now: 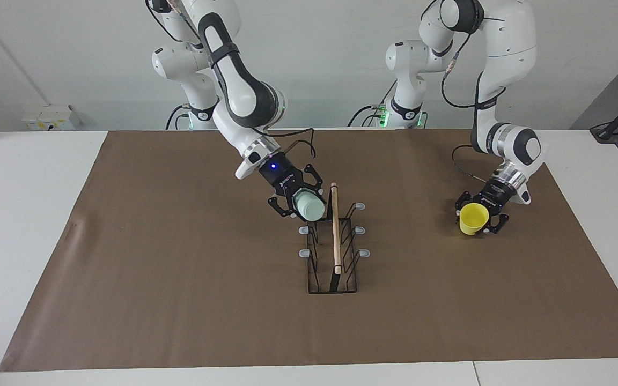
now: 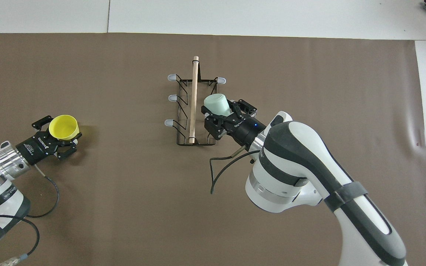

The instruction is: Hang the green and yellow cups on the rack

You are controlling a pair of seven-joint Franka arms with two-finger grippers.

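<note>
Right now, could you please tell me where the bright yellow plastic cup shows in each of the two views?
Facing view: the bright yellow plastic cup sits at the picture's right, in the left pincer, mouth toward the camera.
Overhead view: the cup sits at the picture's left, at mid-height.
Shared landmark: the black wire rack with the wooden rod, mid-table in both.
</note>
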